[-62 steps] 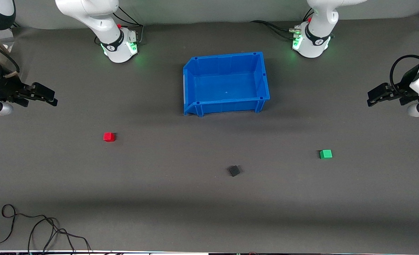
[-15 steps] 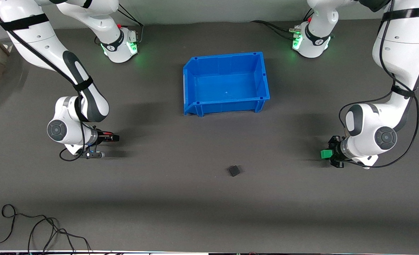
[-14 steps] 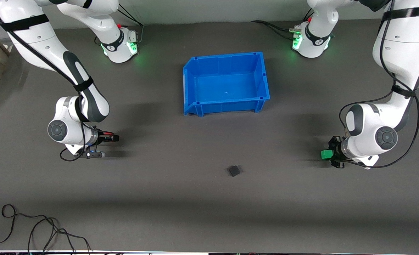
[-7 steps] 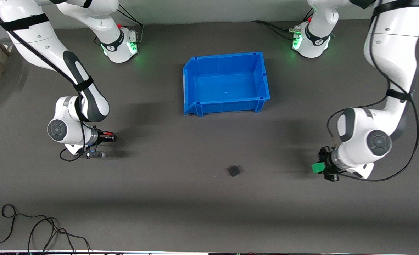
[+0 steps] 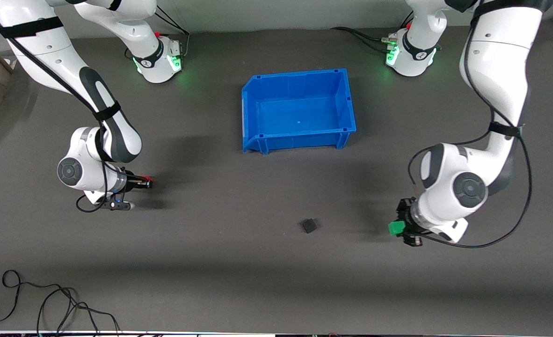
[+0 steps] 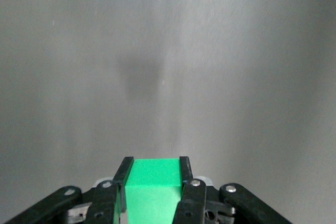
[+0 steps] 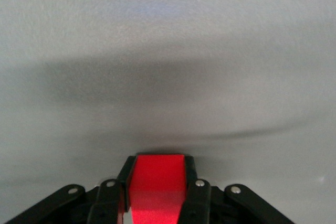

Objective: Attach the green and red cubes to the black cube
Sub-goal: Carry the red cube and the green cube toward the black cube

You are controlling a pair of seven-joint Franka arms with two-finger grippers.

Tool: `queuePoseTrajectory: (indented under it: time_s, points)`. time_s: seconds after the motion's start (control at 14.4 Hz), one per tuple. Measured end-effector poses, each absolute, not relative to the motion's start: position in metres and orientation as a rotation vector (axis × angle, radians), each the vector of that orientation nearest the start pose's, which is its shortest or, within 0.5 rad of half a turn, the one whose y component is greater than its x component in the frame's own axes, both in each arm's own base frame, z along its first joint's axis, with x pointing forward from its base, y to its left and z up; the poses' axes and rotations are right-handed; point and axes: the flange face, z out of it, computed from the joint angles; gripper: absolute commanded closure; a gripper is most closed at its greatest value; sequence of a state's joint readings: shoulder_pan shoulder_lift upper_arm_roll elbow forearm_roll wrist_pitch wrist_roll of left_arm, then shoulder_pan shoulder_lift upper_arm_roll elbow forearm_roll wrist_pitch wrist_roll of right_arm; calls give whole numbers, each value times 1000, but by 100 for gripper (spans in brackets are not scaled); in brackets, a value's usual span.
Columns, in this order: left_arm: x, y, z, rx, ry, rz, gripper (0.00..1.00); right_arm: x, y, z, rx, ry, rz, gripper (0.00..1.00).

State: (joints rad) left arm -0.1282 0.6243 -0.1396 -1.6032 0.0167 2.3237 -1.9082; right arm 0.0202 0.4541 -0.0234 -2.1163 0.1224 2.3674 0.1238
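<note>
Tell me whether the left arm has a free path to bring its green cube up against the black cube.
Probably yes. The left gripper is shut on the green cube, and only bare mat lies between it and the black cube. The blue bin sits farther from the front camera, out of the way.

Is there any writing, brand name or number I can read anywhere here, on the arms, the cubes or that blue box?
None can be read.
The right arm's base and the left arm's base each carry a small dark mark, too small to read.
The blue bin, green cube, red cube and black cube show no lettering.
</note>
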Motion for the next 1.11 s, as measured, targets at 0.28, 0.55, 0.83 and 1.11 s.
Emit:
queuePoseTrajectory:
  time_s: [0.28,0.55,0.83,1.11]
  points:
    - [680,-198,266,2026,2247,-36,100,569,3,220,-2972,760,382,100]
    - [679,-227,268,2009,2236,-57,100,600,29,279,-2853,1198,423,100]
    - [677,-245,271,1987,2246,-62,100,611,74,304,-2690,1553,434,100]
    - [687,-244,273,1967,2248,-60,100,613,115,311,-2550,1755,449,100]
